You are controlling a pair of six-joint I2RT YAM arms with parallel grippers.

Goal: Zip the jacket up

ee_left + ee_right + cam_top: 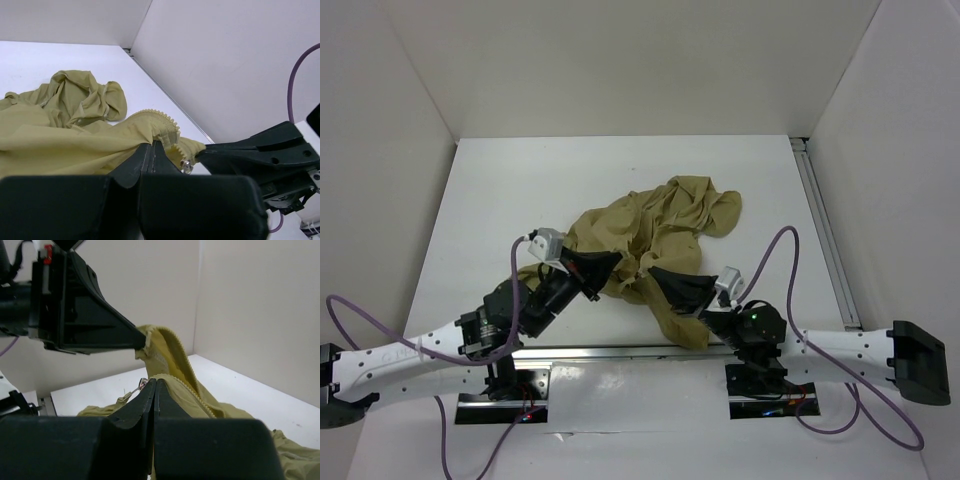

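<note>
The olive-tan jacket (660, 225) lies crumpled on the white table, its near edge lifted between the two arms. My left gripper (612, 263) is shut on the jacket's zipper edge (160, 122), where pale zipper teeth run along the fold. My right gripper (656, 273) is shut on the facing edge of the jacket (175, 365), a short way from the left one. A small silver metal piece (186, 166) hangs at the fabric between the grippers and also shows in the right wrist view (142, 386). Each wrist view shows the other gripper pinching fabric.
White walls close in the table on the left, back and right. A metal rail (825, 235) runs along the right side and another (620, 352) along the near edge by the arm bases. Purple cables (775, 262) loop beside each arm.
</note>
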